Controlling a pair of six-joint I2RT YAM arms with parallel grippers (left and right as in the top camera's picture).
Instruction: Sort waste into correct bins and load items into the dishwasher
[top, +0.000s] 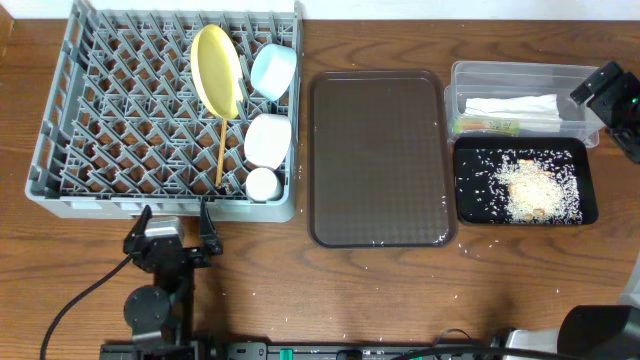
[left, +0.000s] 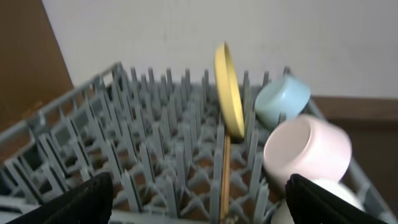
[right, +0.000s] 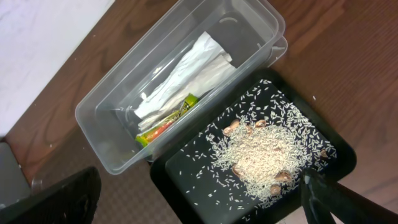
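Note:
The grey dishwasher rack (top: 130, 110) holds the upright yellow plate (top: 217, 70), the blue-sided bowl (top: 272, 70), the white bowl (top: 268, 140), the small cup (top: 263, 184) and the chopsticks (top: 221, 150). My left gripper (top: 175, 222) hovers open just in front of the rack's near wall, holding nothing; its wrist view looks in at the plate (left: 229, 87) and a chopstick (left: 225, 174). The clear tub (right: 106, 124) contains the napkin (right: 193, 68) and the wrapper (right: 168, 121). Rice (right: 261, 155) lies in the black tray (right: 186, 193). My right gripper (right: 196, 205) is open and empty above these bins.
The brown serving tray (top: 378, 158) lies between the rack and the bins, with nothing on it. The wooden table in front of it is clear. The arm bases and cables occupy the table's near edge.

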